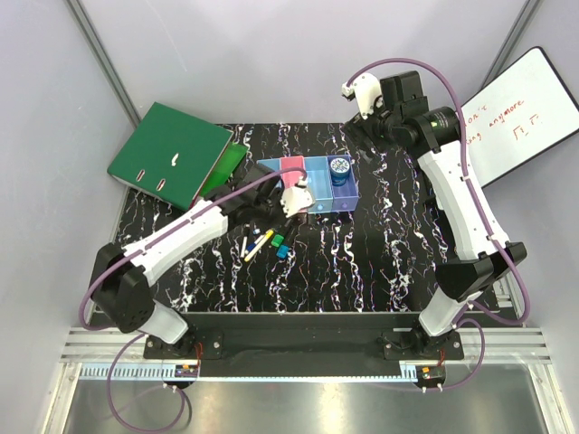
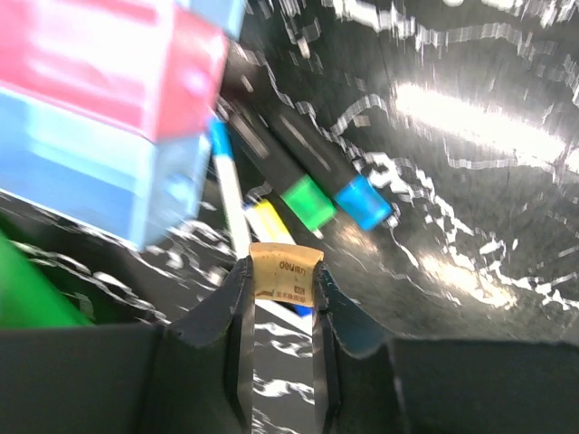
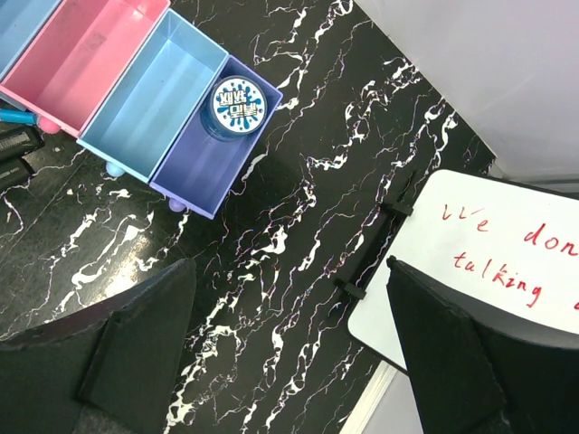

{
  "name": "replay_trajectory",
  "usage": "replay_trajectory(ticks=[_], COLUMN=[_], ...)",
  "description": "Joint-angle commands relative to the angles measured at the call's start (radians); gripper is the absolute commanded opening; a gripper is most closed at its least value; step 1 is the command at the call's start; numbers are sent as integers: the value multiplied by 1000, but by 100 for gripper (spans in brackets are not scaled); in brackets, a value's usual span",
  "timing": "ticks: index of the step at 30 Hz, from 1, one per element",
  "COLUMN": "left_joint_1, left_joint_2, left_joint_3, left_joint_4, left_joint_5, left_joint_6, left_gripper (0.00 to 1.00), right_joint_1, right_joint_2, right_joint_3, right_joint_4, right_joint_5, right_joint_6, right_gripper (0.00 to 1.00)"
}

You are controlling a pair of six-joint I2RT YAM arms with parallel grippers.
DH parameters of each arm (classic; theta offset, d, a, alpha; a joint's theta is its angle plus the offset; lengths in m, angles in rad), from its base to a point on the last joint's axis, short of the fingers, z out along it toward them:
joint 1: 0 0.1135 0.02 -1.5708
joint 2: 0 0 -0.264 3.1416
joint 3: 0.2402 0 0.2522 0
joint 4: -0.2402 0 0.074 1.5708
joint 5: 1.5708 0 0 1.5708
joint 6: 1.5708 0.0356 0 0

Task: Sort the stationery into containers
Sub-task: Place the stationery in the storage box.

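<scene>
My left gripper hangs just in front of the containers, shut on a small tan eraser with a printed label. Below it on the table lie a green-capped marker, a blue-capped marker, a yellow pen and a blue-and-white pen. These pens also show in the top view. The round blue tin sits in the purple bin. The pink bin and the light blue bin look empty. My right gripper is open and empty, high at the back right.
A large green ring binder lies at the table's back left corner. A whiteboard with red writing leans at the right edge, also in the right wrist view. The table top is black marble pattern.
</scene>
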Motion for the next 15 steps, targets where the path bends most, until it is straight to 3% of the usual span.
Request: replay_trajectory(ticks=[1,11,15], left_joint_1=[-25,-33,-47], left_joint_2=[-2,391,514], left_joint_3=[126,556,682], left_joint_4=[-32,12,37], left_joint_5=[16,39,47], left_joint_6=[124,221,245], left_gripper=[1,1,1], right_joint_1=[2,-1,-4], right_joint_2=[-20,-73,-139], right_joint_3=[27,-62,-206], right_joint_4=[30,178,373], right_joint_5=[17,291,385], right_joint_6=[-1,-39,-91], right_gripper=[94,94,93])
